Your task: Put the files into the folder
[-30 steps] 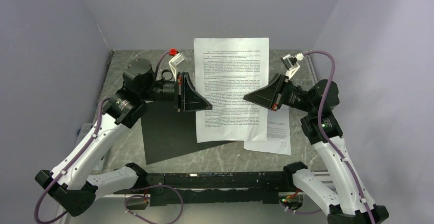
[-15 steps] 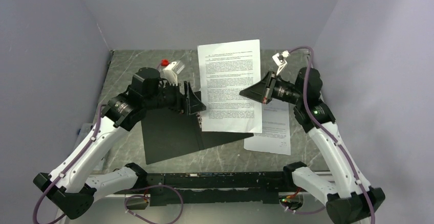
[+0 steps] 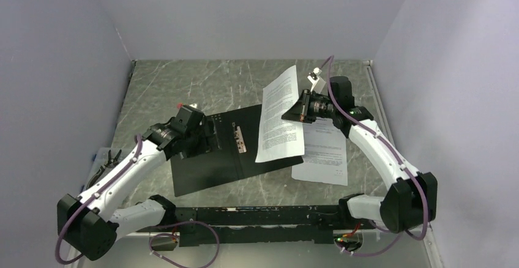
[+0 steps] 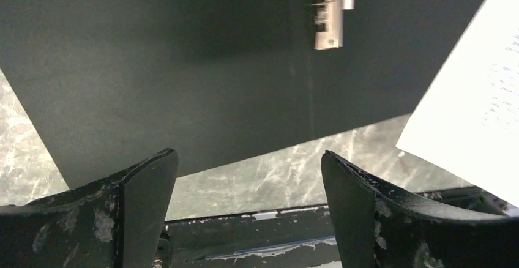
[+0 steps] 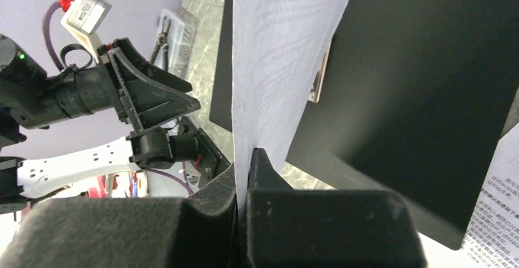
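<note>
From above, the flat black open folder (image 3: 205,164) lies on the grey marble counter (image 3: 183,84). The left jaws hang over its left half, spread wide and holding nothing. The right jaws are pinched tight on a white printed paper sheet (image 3: 280,121), which stands tilted over the folder's right side. A second printed sheet (image 3: 324,158) lies flat just beside the folder.

Left wrist: the wide jaws hang over the folder (image 4: 153,66), near its silver metal clip (image 4: 330,11).

Right wrist: the jaws squeeze the sheet's (image 5: 275,48) edge.
</note>
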Robot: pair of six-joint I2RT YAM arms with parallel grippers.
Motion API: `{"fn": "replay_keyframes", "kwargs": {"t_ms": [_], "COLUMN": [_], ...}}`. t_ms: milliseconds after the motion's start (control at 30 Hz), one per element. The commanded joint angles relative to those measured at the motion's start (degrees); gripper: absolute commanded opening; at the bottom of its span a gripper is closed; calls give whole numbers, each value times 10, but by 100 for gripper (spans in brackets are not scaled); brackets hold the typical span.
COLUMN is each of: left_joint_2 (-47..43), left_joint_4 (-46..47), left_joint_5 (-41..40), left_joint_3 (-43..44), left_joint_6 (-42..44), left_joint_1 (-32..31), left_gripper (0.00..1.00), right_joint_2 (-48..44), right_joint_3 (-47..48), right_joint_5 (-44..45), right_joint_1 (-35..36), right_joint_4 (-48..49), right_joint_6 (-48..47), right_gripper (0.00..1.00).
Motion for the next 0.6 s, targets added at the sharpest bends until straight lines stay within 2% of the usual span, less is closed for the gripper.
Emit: {"fn": "replay_keyframes", "kwargs": {"t_ms": [0,167,567], "left_joint_2": [18,50,100], "left_joint_4": [68,121,161], "left_joint_5": [46,100,119], "left_joint_3": [-49,-95,-129], "left_joint_6": [-21,-23,-8], "left_joint_1": [55,94,135], "left_gripper": [93,91,89], "right_joint_2": [35,90,212], "right_joint_3": [0,-1,5], "right_joint_5": [-5,-30,-96], "right_joint_1": [2,2,2], "right_joint_4": [32,59,138], "right_joint_6": [-22,-19,3], "right_gripper": [0,0,0]}}
